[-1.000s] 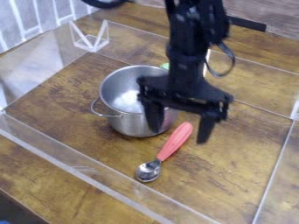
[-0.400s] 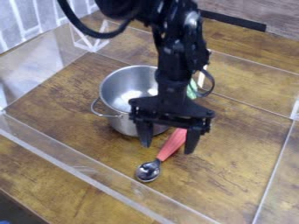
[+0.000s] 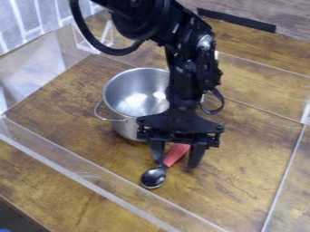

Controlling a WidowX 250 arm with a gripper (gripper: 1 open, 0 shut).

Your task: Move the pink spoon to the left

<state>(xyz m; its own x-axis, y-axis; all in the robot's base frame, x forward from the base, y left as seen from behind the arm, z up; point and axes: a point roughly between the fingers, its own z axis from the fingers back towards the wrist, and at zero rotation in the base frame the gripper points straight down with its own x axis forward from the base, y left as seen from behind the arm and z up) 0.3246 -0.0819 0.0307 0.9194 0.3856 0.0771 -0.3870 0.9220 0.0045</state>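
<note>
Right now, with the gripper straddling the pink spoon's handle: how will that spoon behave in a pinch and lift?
Probably stiff: the pink spoon lies straight and flat on the wooden table. Likely light, being slim. The gripper straddles the handle, so the shiny bowl end may droop or swing. The smooth handle could slip or twist.

Worktop (image 3: 248,195): dark brown wood planks, enclosed by clear plastic walls (image 3: 85,177). On it: 1 metal pot (image 3: 130,104), upright, centre-left; 1 pink spoon (image 3: 164,168) lying flat just in front of the pot, bowl toward the near edge.
</note>
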